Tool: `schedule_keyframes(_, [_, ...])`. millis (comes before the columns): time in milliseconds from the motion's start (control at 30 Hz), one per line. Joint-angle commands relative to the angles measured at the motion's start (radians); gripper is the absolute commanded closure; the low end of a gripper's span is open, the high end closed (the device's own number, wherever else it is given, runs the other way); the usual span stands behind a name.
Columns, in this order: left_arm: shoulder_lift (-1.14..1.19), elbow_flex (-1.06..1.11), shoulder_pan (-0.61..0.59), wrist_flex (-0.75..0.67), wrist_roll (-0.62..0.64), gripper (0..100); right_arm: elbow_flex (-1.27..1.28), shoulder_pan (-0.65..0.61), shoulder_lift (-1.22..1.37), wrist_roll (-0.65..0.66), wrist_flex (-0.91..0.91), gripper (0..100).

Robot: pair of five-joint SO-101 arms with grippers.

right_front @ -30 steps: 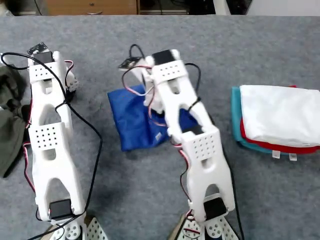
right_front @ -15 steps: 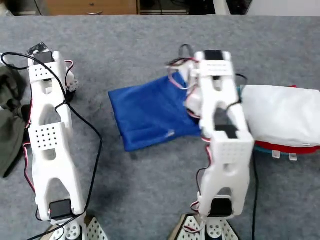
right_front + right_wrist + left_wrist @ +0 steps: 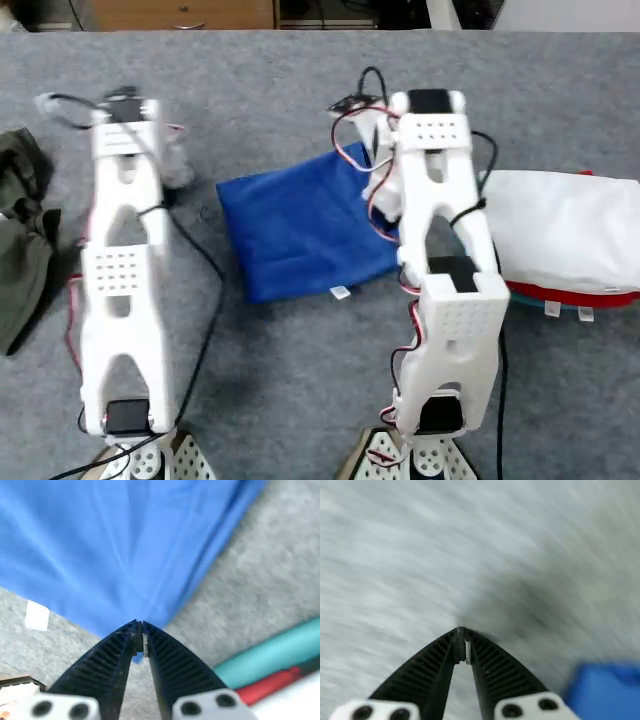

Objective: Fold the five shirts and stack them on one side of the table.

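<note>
1. Nearest, at the bottom of the high view, bare grey table (image 3: 260, 400) lies between the two arm bases.
2. At mid-frame the folded blue shirt (image 3: 300, 235) lies flat, its right edge under the right arm. The right gripper (image 3: 139, 632) has its fingers pressed together on the blue cloth, and creases run into the tips.
3. Just beside it, at the right edge, is the stack: a white shirt (image 3: 560, 235) on a red shirt (image 3: 580, 296) on a teal shirt (image 3: 472, 235).
4. Farther up on the left, the left gripper (image 3: 460, 642) is closed on nothing over bare table. A crumpled dark green shirt (image 3: 25, 250) lies at the left edge.
5. The step looks like adjusting the blue shirt in place. To do it well:
   - hold the pinch firm;
   - lift enough that the folds do not drag open;
   - lay it square on the table;
   - bring the left arm in to the blue shirt's left edge.
6. The right arm hides the pinch point from above, so whether every layer is caught cannot be told. The stack and the green shirt are cut off by the frame edges.
</note>
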Motion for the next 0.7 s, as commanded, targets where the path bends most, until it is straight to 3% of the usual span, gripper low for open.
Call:
schedule_keyframes(0, [-0.077,-0.101,0.114,0.032,-0.012,98,0.05,-0.016,-0.071,-0.021,-0.044,99.4])
schedule_keyframes(233, [-0.154,-0.121,0.219,0.031,-0.018,98,0.16,0.01,-0.067,-0.021,-0.094,99.3])
schedule_keyframes(533, [0.096,-0.1,0.169,-0.115,-0.011,98,0.248,0.01,-0.008,-0.021,-0.287,99.3])
schedule_keyframes(667, [0.11,-0.198,0.166,-0.12,-0.011,98,0.24,0.021,0.051,-0.02,-0.308,99.3])
